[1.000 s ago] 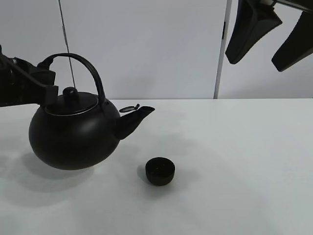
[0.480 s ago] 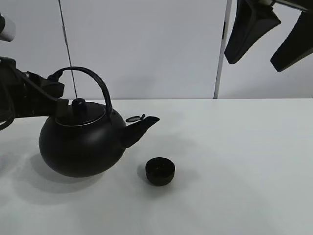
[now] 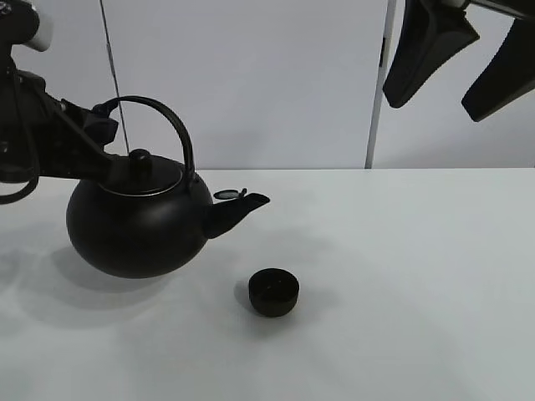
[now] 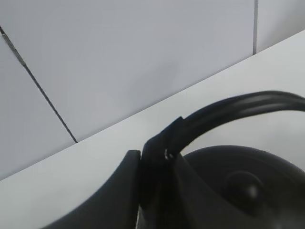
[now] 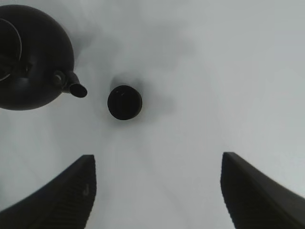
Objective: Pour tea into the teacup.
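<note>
A big round black kettle (image 3: 138, 230) hangs by its arched handle (image 3: 171, 125) at the left of the white table (image 3: 401, 276), its spout (image 3: 242, 205) pointing right. My left gripper (image 3: 102, 125) is shut on the handle's left end; the left wrist view shows the fingers (image 4: 155, 162) clamped on the handle (image 4: 238, 107) above the lid. The small black teacup (image 3: 274, 291) stands on the table below and right of the spout, apart from the kettle. No tea shows. My right gripper (image 3: 435, 109) hangs open high at the right, and its view looks down on the teacup (image 5: 124, 102) and kettle (image 5: 28, 57).
A pale wall with vertical seams (image 3: 376, 83) rises behind the table. White tabletop stretches to the right of the teacup and toward the front edge.
The kettle has moved right, toward the teacup, then risen a little, with the left arm lifting. The teacup and the right gripper have stayed put.
</note>
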Controlling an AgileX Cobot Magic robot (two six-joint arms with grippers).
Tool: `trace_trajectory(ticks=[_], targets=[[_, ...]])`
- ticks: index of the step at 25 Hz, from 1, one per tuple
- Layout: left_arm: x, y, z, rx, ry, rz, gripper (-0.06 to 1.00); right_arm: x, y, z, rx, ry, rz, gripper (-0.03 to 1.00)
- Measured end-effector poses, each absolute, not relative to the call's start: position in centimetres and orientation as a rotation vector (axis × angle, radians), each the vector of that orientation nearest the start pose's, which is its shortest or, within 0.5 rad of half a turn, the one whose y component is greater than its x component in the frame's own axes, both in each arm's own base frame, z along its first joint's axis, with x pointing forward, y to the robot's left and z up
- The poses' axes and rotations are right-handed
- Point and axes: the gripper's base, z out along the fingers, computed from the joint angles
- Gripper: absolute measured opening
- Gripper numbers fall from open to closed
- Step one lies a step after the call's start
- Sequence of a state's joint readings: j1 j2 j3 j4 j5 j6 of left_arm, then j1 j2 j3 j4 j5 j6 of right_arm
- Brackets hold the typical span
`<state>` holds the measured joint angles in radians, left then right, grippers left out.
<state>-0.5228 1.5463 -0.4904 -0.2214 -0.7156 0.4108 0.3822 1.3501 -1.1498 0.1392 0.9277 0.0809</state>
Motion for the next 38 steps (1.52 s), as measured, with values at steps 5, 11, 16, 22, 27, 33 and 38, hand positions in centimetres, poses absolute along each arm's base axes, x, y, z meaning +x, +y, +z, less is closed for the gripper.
trace_trajectory(ticks=[5,11,16,22,27,33,38], targets=[[25.4,-12.8,19.3,0.525,1.765,-0.048,0.12,25.0,11.1,32.3,-0.326,2.616,0.336,0.51],[24.6,-14.1,19.2,0.508,1.788,-0.055,0.12,25.1,11.2,32.3,-0.324,2.609,0.338,0.51],[24.4,-14.5,19.2,0.571,1.769,-0.022,0.12,25.1,11.2,32.3,-0.324,2.609,0.338,0.51],[24.4,-14.4,19.1,0.636,1.752,0.043,0.12,25.1,11.2,32.3,-0.324,2.609,0.338,0.51],[24.4,-14.4,19.1,0.665,1.746,0.063,0.12,25.1,11.2,32.3,-0.324,2.609,0.338,0.51],[24.4,-14.4,19.0,0.691,1.741,0.079,0.12,25.1,11.2,32.3,-0.324,2.608,0.338,0.51],[24.3,-14.4,18.8,0.71,1.759,0.076,0.12,25.1,11.2,32.3,-0.324,2.608,0.338,0.51]])
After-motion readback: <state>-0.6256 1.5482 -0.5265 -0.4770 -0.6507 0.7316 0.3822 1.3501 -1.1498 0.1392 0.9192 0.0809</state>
